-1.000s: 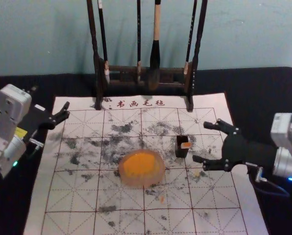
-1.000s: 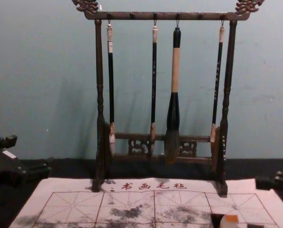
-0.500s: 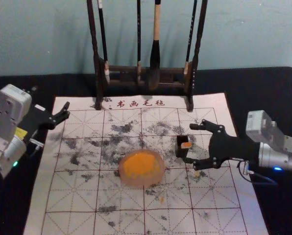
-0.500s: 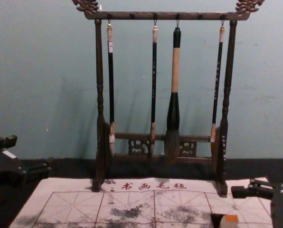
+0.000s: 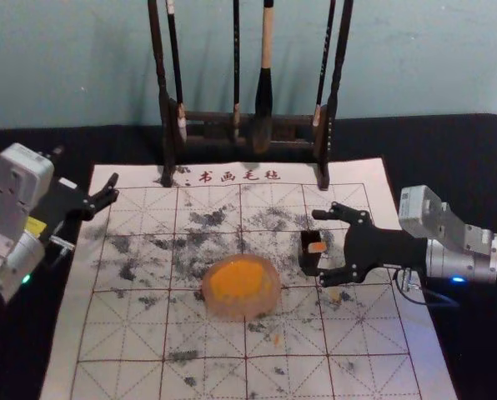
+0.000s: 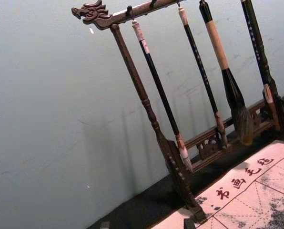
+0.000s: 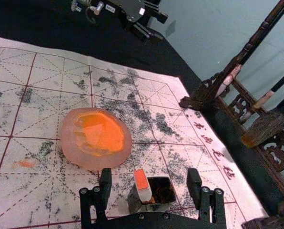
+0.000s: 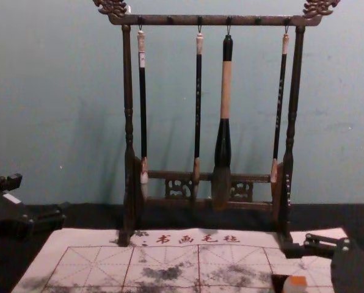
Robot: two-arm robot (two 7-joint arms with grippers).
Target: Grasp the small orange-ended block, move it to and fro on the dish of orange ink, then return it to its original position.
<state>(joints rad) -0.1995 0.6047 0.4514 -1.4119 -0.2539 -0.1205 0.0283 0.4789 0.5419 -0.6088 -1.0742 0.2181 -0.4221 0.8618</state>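
right tool (image 7: 149,175): spread astride orange-ended block (image 7: 142,185); grasp being lined up, closure needed next. left tool (image 8: 41,198): spread, parked far left.

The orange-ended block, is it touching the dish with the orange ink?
Apart. The right wrist view shows a strip of mat between the block and the dish.

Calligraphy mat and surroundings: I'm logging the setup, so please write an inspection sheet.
Surface: mat bears dark smudges, orange spots
Job's things: block at dark holder, orange end up; ink dish on mat
Clutter: nothing seen
Grippers: right gripper open at block and holder, fingers either side; left gripper open, near mat's far left corner
Cables: cable loops by right wrist
Surroundings: rack with four brushes, wall behind
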